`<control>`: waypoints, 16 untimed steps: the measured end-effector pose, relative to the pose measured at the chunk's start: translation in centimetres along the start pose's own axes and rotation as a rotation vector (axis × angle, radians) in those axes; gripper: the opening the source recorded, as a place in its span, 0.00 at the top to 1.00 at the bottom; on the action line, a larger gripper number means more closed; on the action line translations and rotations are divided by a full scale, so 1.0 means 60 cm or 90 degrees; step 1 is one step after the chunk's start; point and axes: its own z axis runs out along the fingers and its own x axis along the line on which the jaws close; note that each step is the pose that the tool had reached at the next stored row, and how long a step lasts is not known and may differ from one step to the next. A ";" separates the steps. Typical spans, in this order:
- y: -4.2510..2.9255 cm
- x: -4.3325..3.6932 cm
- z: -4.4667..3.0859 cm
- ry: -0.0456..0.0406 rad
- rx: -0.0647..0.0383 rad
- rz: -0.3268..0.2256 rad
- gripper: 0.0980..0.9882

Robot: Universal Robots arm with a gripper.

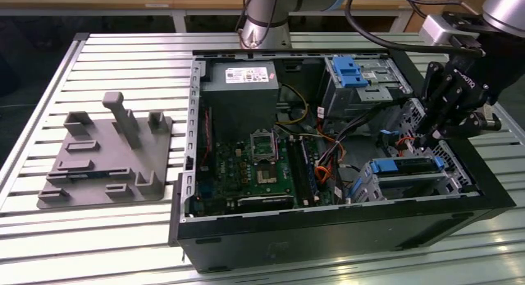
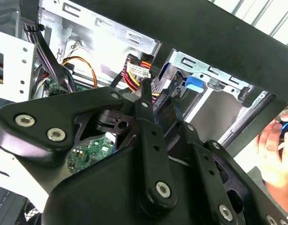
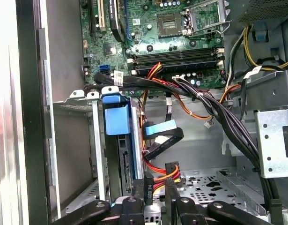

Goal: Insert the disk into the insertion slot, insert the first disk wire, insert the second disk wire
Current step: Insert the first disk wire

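Note:
The disk (image 1: pixel 406 166), framed by its blue carrier, sits inside the insertion slot (image 1: pixel 449 172), a silver cage at the case's corner on the exterior view's right. In the first wrist view the disk (image 3: pixel 116 120) stands in the cage rails (image 3: pixel 94 140). My gripper (image 3: pixel 160 185) hangs just beside the disk's end, shut on a black connector with red, yellow and black wires (image 3: pixel 163 174). The same wire bundle (image 2: pixel 137 70) meets the fingertips (image 2: pixel 146 89) in the second wrist view. A blue-ended flat cable (image 3: pixel 161 127) lies loose beside the disk. In the exterior view the gripper (image 1: pixel 423 140) reaches into the case.
The open case holds a motherboard (image 1: pixel 262 168), a power supply (image 1: pixel 240 82) and a taller cage with a blue latch (image 1: pixel 351 73). Thick black cables (image 3: pixel 214 108) cross above the gripper. A grey fixture (image 1: pixel 107 156) lies on the table. A person's hand (image 2: pixel 275 150) is outside the case wall.

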 end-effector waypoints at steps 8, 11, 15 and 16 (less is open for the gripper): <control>0.000 0.009 0.001 -0.0028 -0.001 0.008 0.75; 0.001 0.009 0.001 -0.0050 -0.001 0.010 0.75; 0.001 0.009 0.002 -0.0057 -0.001 0.011 0.75; 0.001 0.009 0.002 -0.0057 -0.001 0.011 0.75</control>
